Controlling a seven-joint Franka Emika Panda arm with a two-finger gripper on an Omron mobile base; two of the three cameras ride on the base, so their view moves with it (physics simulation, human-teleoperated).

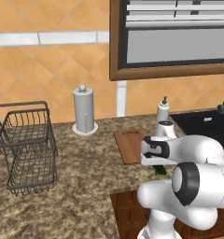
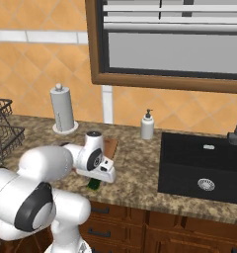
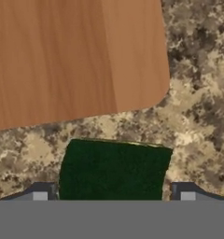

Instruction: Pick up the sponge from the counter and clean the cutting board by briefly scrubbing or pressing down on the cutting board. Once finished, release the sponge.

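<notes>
1. Arm [image 1: 188, 186] is basically all glossy white, fat rounded shells like stacked tubes and balls. It sits at the lower right of the left base view and the lower left of the right base view.
2. Joints are dark: a black-grey ring around each big round elbow cap, with a lighter grey disc in the middle.
3. The wrist link has a small grey round cap on top and a dark band near the hand.
4. Gripper [image 3: 114, 198]: two small dark grey finger tips [image 3: 41, 193] with lighter grey square pads, bottom of the hand view.
</notes>
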